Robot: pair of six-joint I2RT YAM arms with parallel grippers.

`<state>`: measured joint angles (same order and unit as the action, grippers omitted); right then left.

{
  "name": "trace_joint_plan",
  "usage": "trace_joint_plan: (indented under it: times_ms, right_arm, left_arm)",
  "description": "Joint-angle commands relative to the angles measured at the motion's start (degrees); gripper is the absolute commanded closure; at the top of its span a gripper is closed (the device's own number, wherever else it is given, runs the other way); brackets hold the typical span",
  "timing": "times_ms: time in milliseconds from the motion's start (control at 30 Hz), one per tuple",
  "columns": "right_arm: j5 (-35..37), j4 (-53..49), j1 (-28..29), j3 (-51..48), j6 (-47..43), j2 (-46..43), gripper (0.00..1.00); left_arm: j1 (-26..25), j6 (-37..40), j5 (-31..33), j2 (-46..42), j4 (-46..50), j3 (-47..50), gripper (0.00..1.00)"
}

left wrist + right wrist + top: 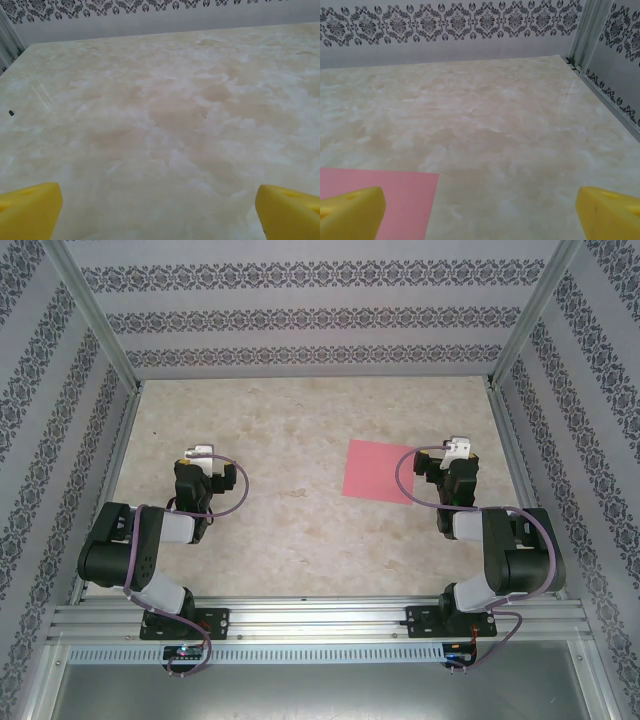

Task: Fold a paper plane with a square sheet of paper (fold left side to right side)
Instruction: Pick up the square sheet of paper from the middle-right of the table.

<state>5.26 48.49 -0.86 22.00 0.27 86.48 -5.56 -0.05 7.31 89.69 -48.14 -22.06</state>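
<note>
On the tabletop (pixel 300 540), right of centre: one square sheet of paper (pixel 378 471), pink-red, lying flat and uncreased, turned slightly askew to the tabletop edges. No fold yet made.

Left claw (pixel 159 212): yellow fingers spread wide, nothing between them, facing bare marbled surface. It is well apart from the sheet.

Right claw (pixel 480 212): likewise spread wide and empty. It sits just beside the sheet's right edge, with part of the pink sheet showing by its left finger in the wrist view.

Hazards, as judged:
- The sheet is thin and lies flush on a smooth surface, so a fingertip sent to raise the left edge may merely push it along or crumple it.
- With nothing pinning its right side, the sheet could slide during the fold, leaving the edges mismatched and the crease crooked. Its skew adds to that risk.
- Both arms working over one small sheet may crowd each other.
</note>
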Motion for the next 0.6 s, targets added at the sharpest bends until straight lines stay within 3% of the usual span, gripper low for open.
trace_joint_plan:
  times_ms: [0,567]
  right_arm:
    - [0.37,2.05,0.2,0.06,-0.03,-0.43,0.02]
    - [-0.37,1.34,-0.09,0.5,0.3,-0.43,0.02]
  left_arm:
    - [0.9,1.46,-1.16,-0.21,-0.47,-1.27,0.0]
    - [1.17,1.29,-1.67,-0.17,-0.22,-1.38,0.0]
